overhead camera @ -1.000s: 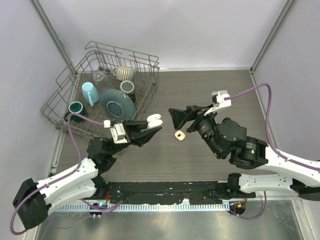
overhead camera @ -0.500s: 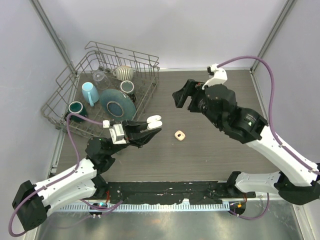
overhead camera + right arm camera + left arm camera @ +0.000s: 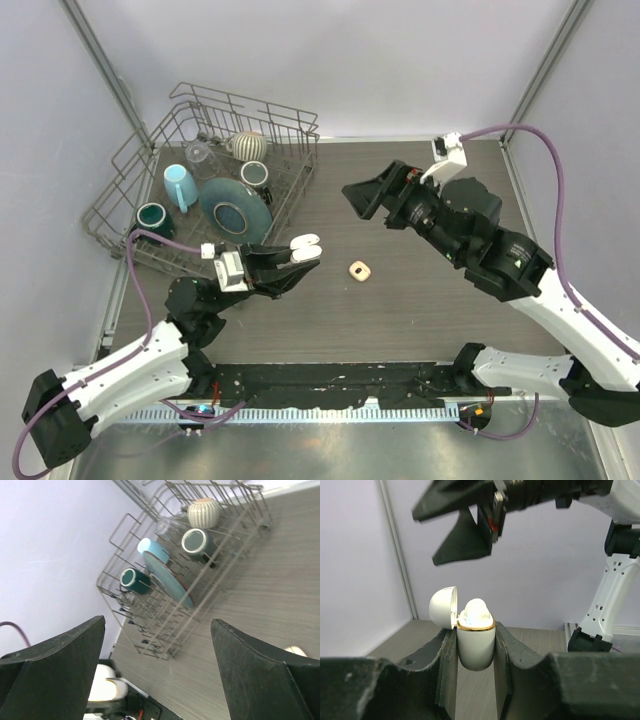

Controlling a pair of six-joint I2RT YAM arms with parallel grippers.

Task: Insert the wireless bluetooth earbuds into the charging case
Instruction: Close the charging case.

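While the right gripper (image 3: 366,199) hangs wide open and empty, up and right of the charging case (image 3: 476,645), we find the left gripper (image 3: 298,255) clamped on that open-lidded case. A cream, rounded-square thing with a dark spot lies on the table to the right, well below the case.

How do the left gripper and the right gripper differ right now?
The left gripper is shut on the open charging case; the right gripper is open and empty. The right gripper hangs higher than the left gripper. Both have black jaws.
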